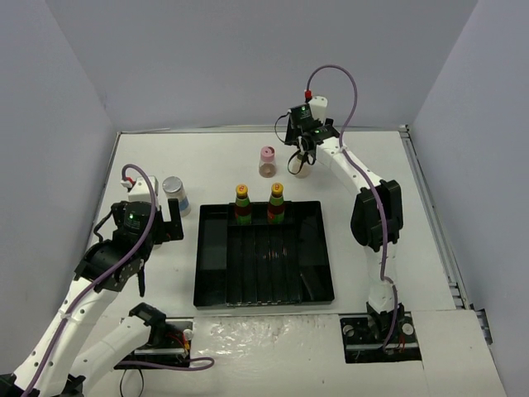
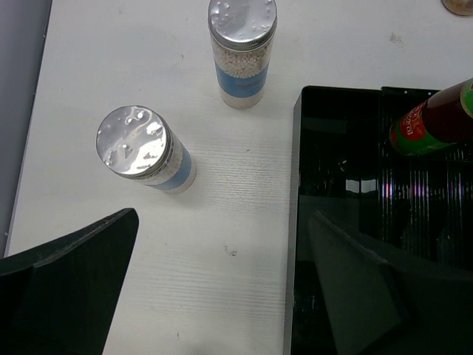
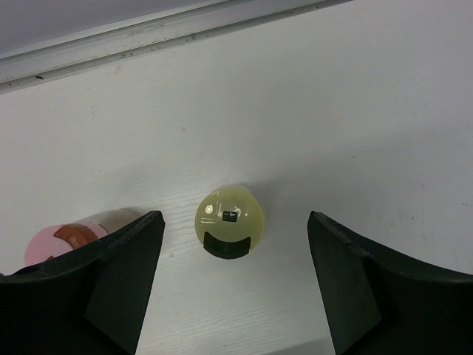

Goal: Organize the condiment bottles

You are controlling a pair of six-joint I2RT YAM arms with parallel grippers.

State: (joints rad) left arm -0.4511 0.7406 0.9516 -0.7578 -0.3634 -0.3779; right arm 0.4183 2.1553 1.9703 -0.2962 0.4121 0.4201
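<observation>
Right gripper (image 3: 233, 225), fingers apart, straddled the yellow-green-capped bottle (image 3: 229, 216) without contact; the pink-capped bottle (image 3: 52, 240) stood just beyond one finger. Left gripper (image 2: 222, 222), spread wide and empty, faced the nearer silver-lidded shaker (image 2: 144, 148) and the farther silver-lidded shaker (image 2: 242, 44) ahead.

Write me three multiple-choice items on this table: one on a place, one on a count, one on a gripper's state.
1. The two orange-capped bottles stand:
A) on the bare table
B) in the black tray, at its far end
C) in a gripper

2. The silver-lidded shakers left of the tray number:
A) two
B) one
C) four

3. The right gripper at the yellow-capped bottle is:
A) shut on it
B) lifting it
C) open, not touching it

Key:
1. B, both stand inside the tray's far rim.
2. A, the left wrist view shows two.
3. C, bare table shows on both sides of the cap.
</observation>
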